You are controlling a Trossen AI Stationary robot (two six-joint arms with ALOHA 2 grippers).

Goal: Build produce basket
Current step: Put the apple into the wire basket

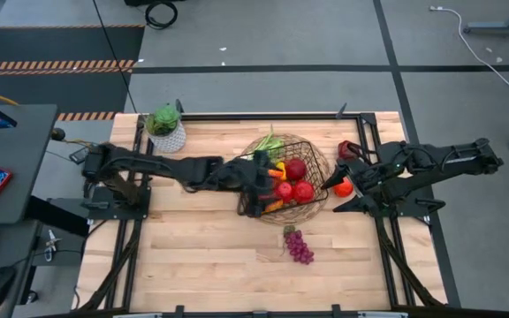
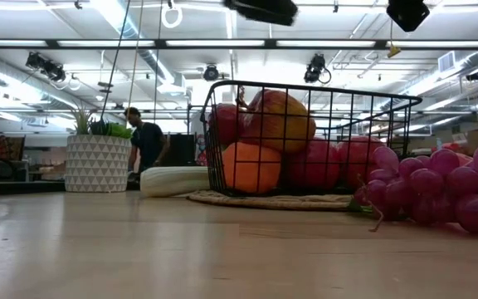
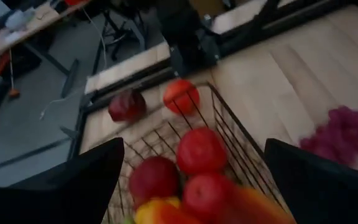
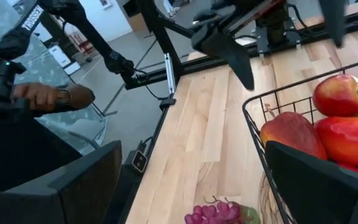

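The black wire basket (image 1: 312, 168) stands on a round woven mat and holds red apples (image 1: 295, 170) and orange and yellow pieces. A leek (image 2: 177, 181) lies at its far side. My left gripper (image 1: 256, 190) is open and empty above the basket's left rim; its wrist view (image 3: 194, 168) looks down on the apples. My right gripper (image 1: 336, 193) is open at the basket's right side, over a red-orange fruit (image 1: 344, 187) on the table. A dark red apple (image 1: 350, 150) lies farther back. Purple grapes (image 1: 299, 247) lie near the front.
A white patterned pot with a green plant (image 1: 166, 130) stands at the table's far left corner. A dark frame runs along the table's edges. A person (image 2: 146, 145) stands in the room beyond, and a person's hand (image 4: 48, 96) shows off the table. Bare wood lies at front left.
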